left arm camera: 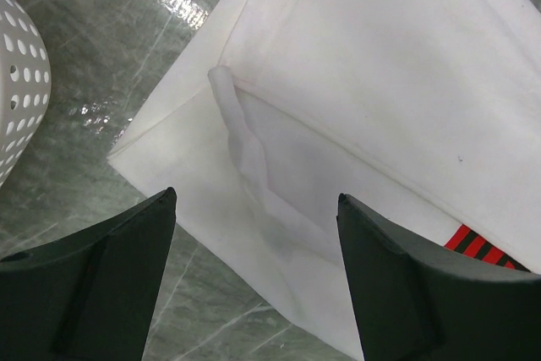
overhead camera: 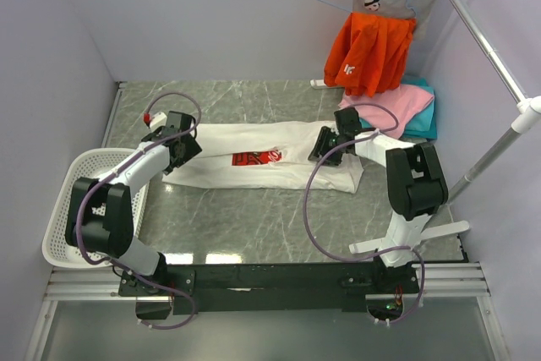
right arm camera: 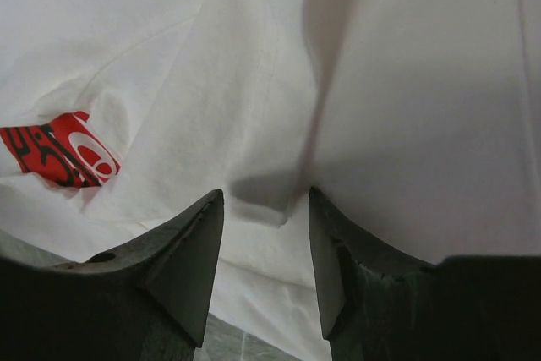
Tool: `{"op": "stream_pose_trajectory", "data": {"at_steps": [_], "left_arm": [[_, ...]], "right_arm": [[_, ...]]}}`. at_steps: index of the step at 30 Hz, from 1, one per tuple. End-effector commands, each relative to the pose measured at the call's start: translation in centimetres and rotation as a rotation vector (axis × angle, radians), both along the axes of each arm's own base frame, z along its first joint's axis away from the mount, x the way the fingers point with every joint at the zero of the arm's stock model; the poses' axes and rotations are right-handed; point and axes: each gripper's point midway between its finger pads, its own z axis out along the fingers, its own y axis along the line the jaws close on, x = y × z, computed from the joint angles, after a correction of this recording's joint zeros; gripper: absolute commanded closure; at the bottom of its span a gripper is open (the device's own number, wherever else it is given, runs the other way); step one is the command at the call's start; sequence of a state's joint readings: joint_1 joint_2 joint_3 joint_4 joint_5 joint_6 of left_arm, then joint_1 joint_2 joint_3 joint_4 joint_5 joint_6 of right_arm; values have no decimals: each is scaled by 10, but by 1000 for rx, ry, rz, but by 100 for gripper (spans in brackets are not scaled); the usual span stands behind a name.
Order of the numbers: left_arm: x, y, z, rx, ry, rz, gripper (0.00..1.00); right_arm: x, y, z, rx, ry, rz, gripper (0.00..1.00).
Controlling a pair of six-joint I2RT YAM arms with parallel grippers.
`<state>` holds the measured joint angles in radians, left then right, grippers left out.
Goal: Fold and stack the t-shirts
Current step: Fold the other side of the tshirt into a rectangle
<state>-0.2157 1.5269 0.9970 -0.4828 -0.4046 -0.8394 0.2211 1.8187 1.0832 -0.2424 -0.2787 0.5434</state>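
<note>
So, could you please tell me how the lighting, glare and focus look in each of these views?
Top external view: even light, a pale glare strip on the table's near edge. Left wrist view: bright glare on the table, white t-shirt sharp, left tool dark and soft. Right wrist view: a grey shadow crease on the t-shirt above the right tool.

The left arm (overhead camera: pixel 135 171) reached forward from its base with the elbow bent and the wrist tilted down. The left gripper (left arm camera: pixel 255 200) hung low, its two dark fingers spread wide. The right arm (overhead camera: pixel 414 179) rose from its base and leaned inward to the left, and the right gripper (right arm camera: pixel 264 196) pointed down with jaws partly apart, narrower than the left's; whether they pinched anything could not be told.
</note>
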Motion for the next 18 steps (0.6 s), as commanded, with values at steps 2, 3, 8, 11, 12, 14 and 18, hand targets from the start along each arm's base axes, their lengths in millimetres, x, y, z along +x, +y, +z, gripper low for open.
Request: {"op": "stream_pose_trajectory", "data": {"at_steps": [2, 3, 8, 11, 12, 14, 18], "left_arm": [[0, -2, 2, 1, -9, -14, 18], [1, -1, 2, 2, -10, -13, 18], [2, -1, 2, 5, -8, -11, 18], [1, -1, 0, 9, -1, -14, 18], [2, -1, 0, 11, -1, -14, 18], [3, -1, 0, 11, 1, -14, 18], [3, 0, 0, 17, 0, -9, 18]], "right_arm": [[15, 11, 6, 16, -29, 11, 51], [15, 12, 6, 19, -31, 11, 53], [23, 22, 20, 59, -91, 42, 93], [28, 28, 35, 81, -138, 62, 100], [33, 32, 43, 96, -157, 70, 100], [41, 35, 52, 107, -177, 75, 100], [74, 49, 68, 126, -212, 89, 99]]}}
